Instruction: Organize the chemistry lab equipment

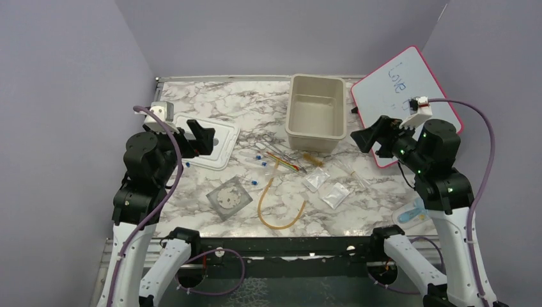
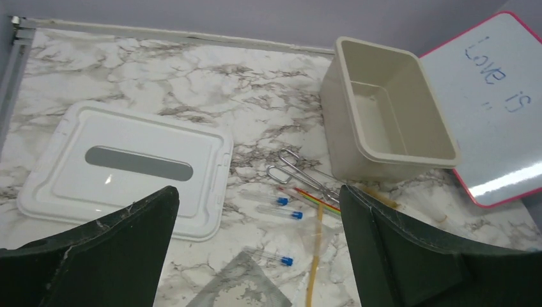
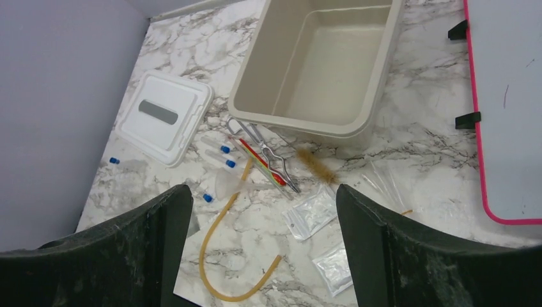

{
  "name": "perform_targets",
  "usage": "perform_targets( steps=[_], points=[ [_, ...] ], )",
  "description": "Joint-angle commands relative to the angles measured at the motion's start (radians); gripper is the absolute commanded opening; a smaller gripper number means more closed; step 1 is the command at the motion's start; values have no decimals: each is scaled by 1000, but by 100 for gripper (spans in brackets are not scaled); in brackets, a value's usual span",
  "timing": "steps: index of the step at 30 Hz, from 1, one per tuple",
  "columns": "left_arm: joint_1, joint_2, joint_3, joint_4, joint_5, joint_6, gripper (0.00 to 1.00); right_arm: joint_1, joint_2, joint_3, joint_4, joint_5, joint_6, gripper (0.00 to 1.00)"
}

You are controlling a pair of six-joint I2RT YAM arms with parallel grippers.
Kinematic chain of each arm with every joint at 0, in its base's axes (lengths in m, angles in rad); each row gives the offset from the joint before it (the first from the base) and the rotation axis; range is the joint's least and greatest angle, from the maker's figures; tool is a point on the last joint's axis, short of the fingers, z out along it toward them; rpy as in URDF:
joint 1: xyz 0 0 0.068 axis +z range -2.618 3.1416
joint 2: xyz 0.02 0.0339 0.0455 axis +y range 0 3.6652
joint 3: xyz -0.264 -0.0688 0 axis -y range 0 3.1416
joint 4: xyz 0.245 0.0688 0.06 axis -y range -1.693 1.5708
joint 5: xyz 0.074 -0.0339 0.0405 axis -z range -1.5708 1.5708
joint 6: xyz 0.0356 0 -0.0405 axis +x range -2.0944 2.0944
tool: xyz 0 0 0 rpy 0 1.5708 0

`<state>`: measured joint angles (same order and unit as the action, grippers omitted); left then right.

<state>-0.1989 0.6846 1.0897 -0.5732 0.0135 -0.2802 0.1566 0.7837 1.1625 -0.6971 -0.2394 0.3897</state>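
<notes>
Amber tube lies apart from left end effector

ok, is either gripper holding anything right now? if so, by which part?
Nothing is held. The left gripper and the right gripper are both open and empty, above the table. The amber tube lies loose.

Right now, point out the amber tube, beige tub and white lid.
amber rubber tube (image 1: 281, 226), top view, bottom of its bend.
beige tub (image 1: 313, 142), top view, near outer wall.
white lid (image 2: 83, 182), left wrist view, flat top.
</notes>
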Motion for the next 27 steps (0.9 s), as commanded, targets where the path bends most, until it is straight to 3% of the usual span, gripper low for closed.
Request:
perform_targets(
  steps=[1,13,21,24,27],
  points=[
    [15,-6,-33,35,207,-31,99,11,-43,-26,19,20,-4,89],
    [21,34,-206,231,593,-76,99,17,-28,-170,33,-186,-2,90],
    [20,67,-398,388,641,-262,99,19,21,-365,231,-396,48,79],
    [13,78,-444,417,609,-300,98,39,45,-415,309,-370,65,78],
    [-10,111,-487,462,594,-339,90,76,93,-438,370,-335,54,76]
  ],
)
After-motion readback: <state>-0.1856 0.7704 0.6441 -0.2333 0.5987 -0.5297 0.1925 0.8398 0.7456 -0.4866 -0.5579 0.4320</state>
